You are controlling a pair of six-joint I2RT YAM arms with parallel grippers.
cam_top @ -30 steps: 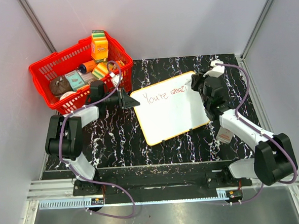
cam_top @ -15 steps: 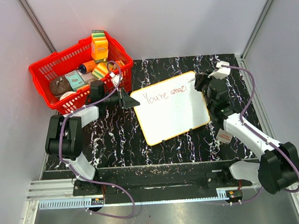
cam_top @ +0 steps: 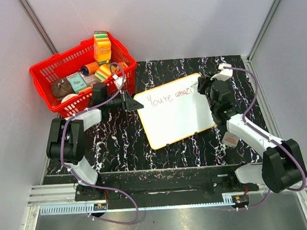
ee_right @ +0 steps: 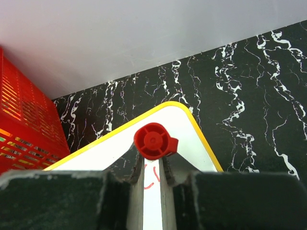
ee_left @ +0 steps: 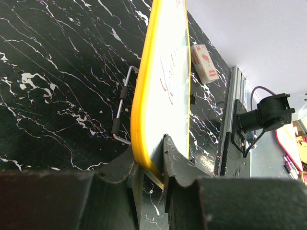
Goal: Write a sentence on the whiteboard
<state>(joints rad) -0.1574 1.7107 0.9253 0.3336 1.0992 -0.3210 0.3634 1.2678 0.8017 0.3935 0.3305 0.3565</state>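
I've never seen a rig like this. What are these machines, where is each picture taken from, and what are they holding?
Two robot arms stand at a black marbled table. The wide picture looks down from above; the other two come from a camera on each wrist. The left gripper pinches a corner of the whiteboard. The right gripper is shut on a red marker, held over the red writing, which begins "You're". A red basket of small items sits at the far left.
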